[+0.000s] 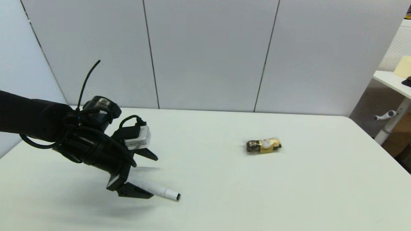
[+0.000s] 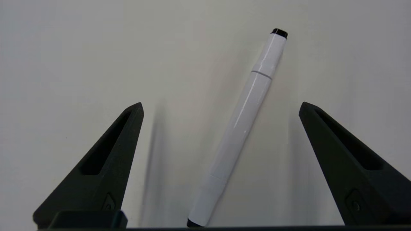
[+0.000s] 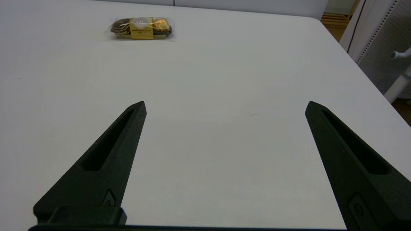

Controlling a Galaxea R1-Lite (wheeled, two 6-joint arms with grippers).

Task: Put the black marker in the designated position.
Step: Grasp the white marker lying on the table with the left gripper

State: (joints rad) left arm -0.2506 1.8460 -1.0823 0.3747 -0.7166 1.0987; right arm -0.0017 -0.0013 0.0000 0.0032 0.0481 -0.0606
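Left gripper (image 1: 152, 177), fingers spread and released, straddles the black marker (image 2: 244, 122) lying on the table (image 1: 291, 200).

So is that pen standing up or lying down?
Lying down. The pen rests flat on the table, untouched between the left gripper's open fingers.

Before you, the black marker (image 2: 244, 120) shows a glossy white barrel and white cap, with a small black tip at each end and a thin dark line at the cap joint. The left gripper (image 1: 152, 175) is matt black with a white camera block (image 1: 138, 137) on its wrist; the right gripper (image 3: 224, 106) has the same black fingers. The snack packet (image 1: 264, 146) is gold and dark brown with a pale label. The table (image 1: 291, 200) is plain white, the wall panels (image 1: 207, 50) pale grey.
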